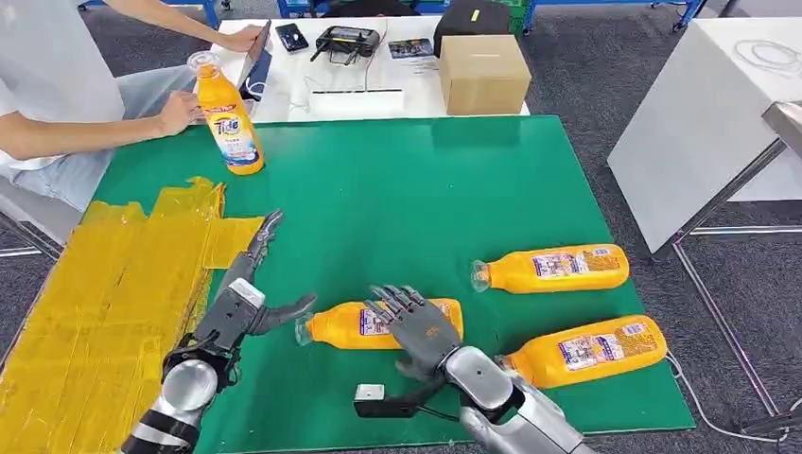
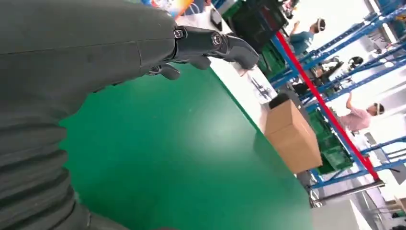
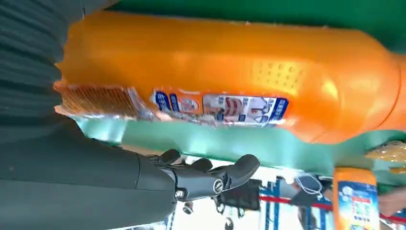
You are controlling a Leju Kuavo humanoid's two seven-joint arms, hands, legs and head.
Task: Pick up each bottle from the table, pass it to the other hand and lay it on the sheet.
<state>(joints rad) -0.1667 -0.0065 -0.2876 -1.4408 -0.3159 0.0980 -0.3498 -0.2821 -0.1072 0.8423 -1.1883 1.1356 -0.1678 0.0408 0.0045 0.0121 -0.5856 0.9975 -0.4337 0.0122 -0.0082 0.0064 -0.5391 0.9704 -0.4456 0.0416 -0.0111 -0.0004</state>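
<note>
The right hand (image 1: 422, 326) hovers over the nearest orange plastic detergent bottle (image 1: 352, 324), which lies on its side near the front edge of the green table mat (image 1: 397, 189), neck pointing toward the yellow crinkled sheet (image 1: 104, 303). Its fingers are spread apart above the bottle's label end and hold nothing; in the right wrist view the bottle (image 3: 230, 76) sits close beside the hand (image 3: 201, 179), and whether a fingertip touches it cannot be told.

The left hand (image 1: 248, 293) is held above the mat at the sheet's inner edge, just beside the bottle's neck, fingers extended and apart, thumb pointing toward the cap, with nothing in its grasp. The left wrist view shows its dark fingers (image 2: 210, 45) stretched out over bare green mat.

Two more orange bottles lie on their sides toward the mat's right edge: one farther back (image 1: 553, 268), one at the front right corner (image 1: 586, 350), apart from each other. A fourth orange bottle (image 1: 227, 113) stands upright near the mat's back left corner, with a seated person's hand (image 1: 178, 112) beside it.

Behind the mat, on a white table (image 1: 284, 95), stands a brown cardboard box (image 1: 482, 74).
</note>
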